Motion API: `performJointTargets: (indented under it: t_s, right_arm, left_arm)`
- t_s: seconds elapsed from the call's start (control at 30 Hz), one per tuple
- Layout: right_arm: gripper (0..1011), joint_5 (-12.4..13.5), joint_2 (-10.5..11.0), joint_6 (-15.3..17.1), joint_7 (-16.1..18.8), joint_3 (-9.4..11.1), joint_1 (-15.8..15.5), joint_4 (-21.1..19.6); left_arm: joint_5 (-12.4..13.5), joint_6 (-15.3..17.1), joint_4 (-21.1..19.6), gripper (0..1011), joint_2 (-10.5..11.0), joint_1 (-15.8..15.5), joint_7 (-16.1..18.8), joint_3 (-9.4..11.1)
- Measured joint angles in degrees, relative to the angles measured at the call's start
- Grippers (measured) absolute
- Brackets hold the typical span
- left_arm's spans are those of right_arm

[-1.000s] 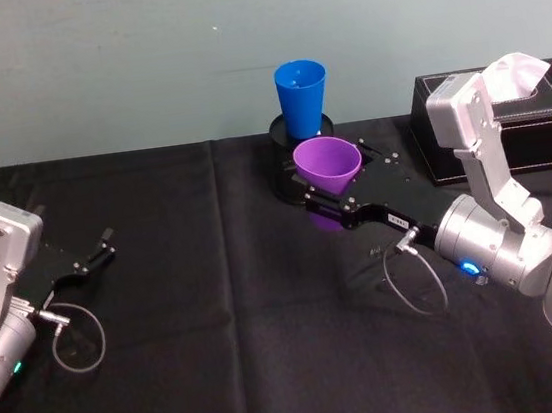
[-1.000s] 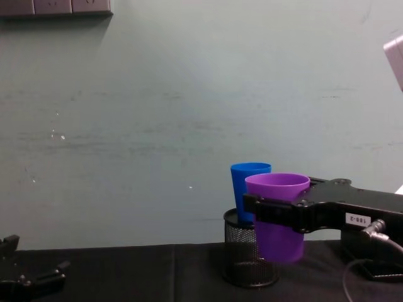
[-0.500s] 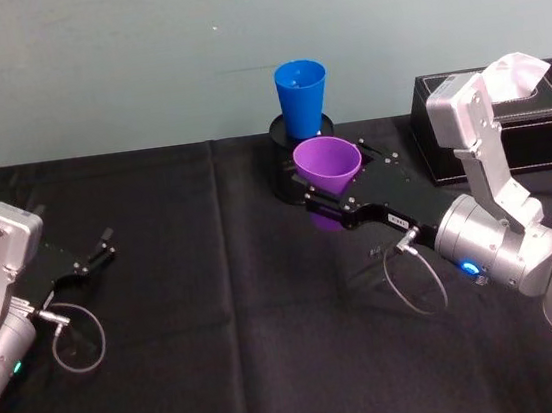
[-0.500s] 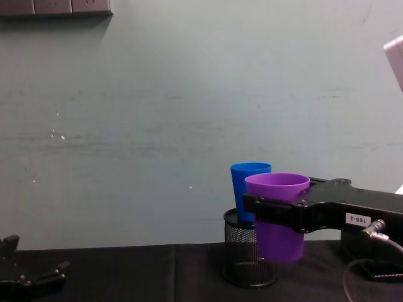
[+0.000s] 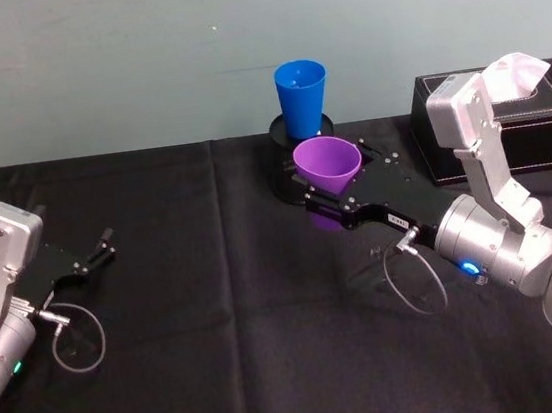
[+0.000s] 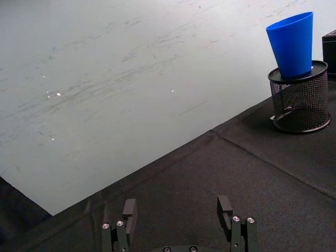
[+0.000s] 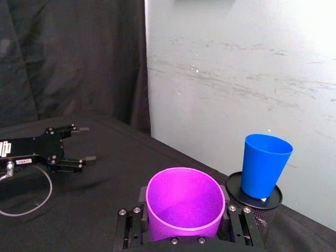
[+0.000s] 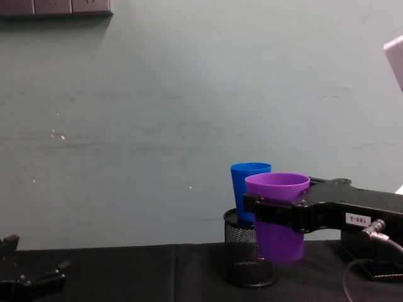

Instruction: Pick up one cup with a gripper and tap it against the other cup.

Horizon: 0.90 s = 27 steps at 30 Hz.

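Scuffed pale green wall (image 8: 157, 113); black tablecloth (image 5: 218, 304).

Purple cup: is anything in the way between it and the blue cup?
Nothing visible. The right end effector holds the purple cup lifted, close before the blue cup, which stands on a black mesh holder. The left end effector sits far aside.

Soft, even light comes from above, with no hard glare. The wall (image 5: 137, 62) behind the blue cup (image 5: 302, 96) is lit flat and pale. In the right wrist view it is brightest just beyond that cup, and a curtain (image 7: 68, 58) well away from it stays dark. The black tablecloth (image 5: 220, 324) swallows most shadows. Just in front of the blue cup, the purple cup's lower body shows beneath the gripper finger.
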Motion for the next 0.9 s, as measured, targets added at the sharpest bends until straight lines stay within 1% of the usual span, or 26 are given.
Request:
performJointTargets:
  t_s: [0.9]
  right_arm:
    - [741,0.0,0.0,0.0,0.0,0.0,0.0,0.0]
  left_arm:
    - [0.0,0.0,0.0,1000,0.0,0.0,0.0,0.0]
